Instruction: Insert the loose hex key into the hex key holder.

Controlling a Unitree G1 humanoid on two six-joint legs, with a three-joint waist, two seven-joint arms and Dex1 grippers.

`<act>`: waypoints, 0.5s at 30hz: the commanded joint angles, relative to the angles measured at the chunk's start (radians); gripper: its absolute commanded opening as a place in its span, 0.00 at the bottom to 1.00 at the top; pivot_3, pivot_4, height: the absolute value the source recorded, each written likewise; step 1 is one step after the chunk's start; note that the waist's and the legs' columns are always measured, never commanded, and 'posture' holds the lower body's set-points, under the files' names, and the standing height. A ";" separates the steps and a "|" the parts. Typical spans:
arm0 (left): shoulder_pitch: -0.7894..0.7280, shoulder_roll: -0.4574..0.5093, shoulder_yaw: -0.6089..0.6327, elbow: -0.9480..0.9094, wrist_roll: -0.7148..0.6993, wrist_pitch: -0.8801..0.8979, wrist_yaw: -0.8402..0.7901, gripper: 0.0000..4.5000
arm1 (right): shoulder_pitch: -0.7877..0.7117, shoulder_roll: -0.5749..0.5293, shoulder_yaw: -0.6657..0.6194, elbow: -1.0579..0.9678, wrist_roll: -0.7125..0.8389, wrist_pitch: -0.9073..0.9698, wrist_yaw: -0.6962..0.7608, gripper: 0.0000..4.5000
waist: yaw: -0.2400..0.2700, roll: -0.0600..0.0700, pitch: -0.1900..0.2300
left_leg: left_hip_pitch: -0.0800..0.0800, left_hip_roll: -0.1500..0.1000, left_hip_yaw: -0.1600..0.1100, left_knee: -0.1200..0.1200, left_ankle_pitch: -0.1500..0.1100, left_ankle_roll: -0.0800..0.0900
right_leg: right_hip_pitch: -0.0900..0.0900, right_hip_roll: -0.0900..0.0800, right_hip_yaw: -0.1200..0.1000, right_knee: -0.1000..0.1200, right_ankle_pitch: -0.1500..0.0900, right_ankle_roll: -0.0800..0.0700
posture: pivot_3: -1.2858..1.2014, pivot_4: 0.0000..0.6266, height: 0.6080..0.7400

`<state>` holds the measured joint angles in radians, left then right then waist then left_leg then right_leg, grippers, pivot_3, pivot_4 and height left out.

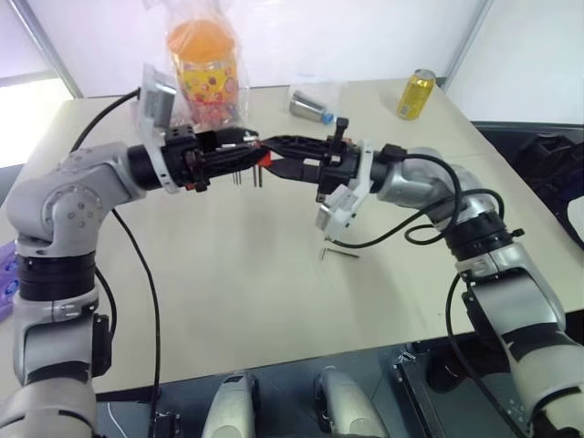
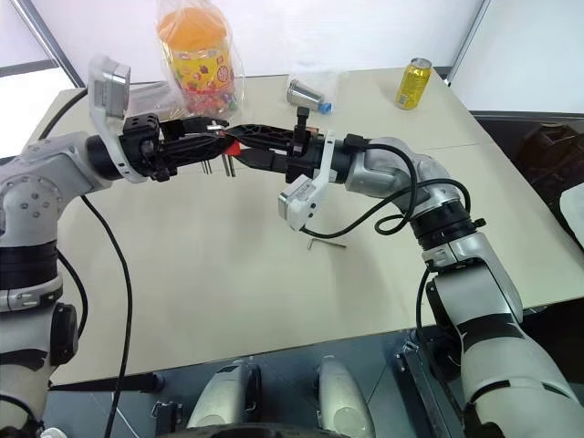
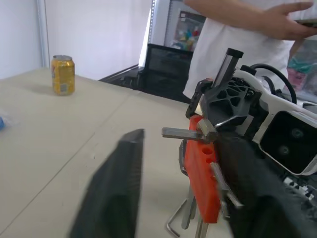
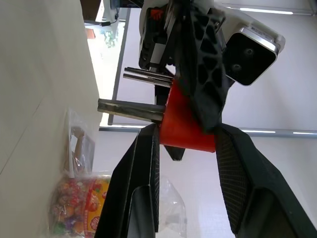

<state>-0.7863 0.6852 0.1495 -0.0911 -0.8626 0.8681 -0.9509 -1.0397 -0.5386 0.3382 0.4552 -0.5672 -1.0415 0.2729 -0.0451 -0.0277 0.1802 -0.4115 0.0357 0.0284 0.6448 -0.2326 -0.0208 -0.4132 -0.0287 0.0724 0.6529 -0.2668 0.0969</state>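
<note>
Both arms are raised over the table (image 1: 228,301) and meet mid-air near its centre, grippers pointing at each other.

R gripper (image 4: 185,139): jaws narrow, clamped on the hex key holder (image 4: 183,119). Red-orange block sits between the two black fingers; you can see this best in R wrist view. Short fixed keys stick out of the block like prongs; in the head views they hang down below it.

L gripper (image 3: 188,168): also at the holder. In L wrist view one finger (image 3: 257,198) lies against the block's side, the other finger (image 3: 116,188) stands apart w/ a gap between it and the block. Can't tell whether L actually grips it; jaws look partly closed.

Loose hex key (image 1: 338,253): lies flat on the table, untouched, at approx 5 o'clock from the holder and below the R wrist, well apart from both grippers. Not yet in the holder.

Other items, far edge of table: bagged orange-lidded jar (image 1: 205,64) at 11 o'clock from the holder, bagged metal cup (image 1: 310,107) at 1 o'clock, yellow can (image 1: 416,94) at 2 o'clock. A person (image 3: 233,44) in a white shirt stands beyond the table.
</note>
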 commanded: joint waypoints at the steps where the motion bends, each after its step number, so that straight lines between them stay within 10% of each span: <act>1: 0.000 0.006 0.022 -0.020 -0.006 -0.002 0.005 0.02 | -0.034 -0.001 -0.015 -0.013 0.022 -0.007 -0.001 0.22 | 0.000 0.000 0.000 | 0.000 0.000 0.000 0.000 0.000 0.000 | 0.000 0.000 0.000 0.000 0.000 0.000 | 0.52 0.24 1.00; 15: 0.014 0.008 0.007 -0.044 -0.002 0.013 -0.003 0.01 | -0.038 0.001 -0.014 -0.006 0.048 0.003 0.034 0.22 | 0.000 0.000 0.000 | 0.000 0.000 0.000 0.000 0.000 0.000 | 0.000 0.000 0.000 0.000 0.000 0.000 | 0.52 0.24 1.00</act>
<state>-0.7706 0.6870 0.1499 -0.1061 -0.8619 0.8843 -0.9549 -1.0397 -0.5385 0.3395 0.4653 -0.5587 -1.0406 0.3048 -0.0450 -0.0277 0.1802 -0.4115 0.0357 0.0284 0.6448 -0.2326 -0.0208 -0.4132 -0.0287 0.0724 0.6529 -0.2668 0.0969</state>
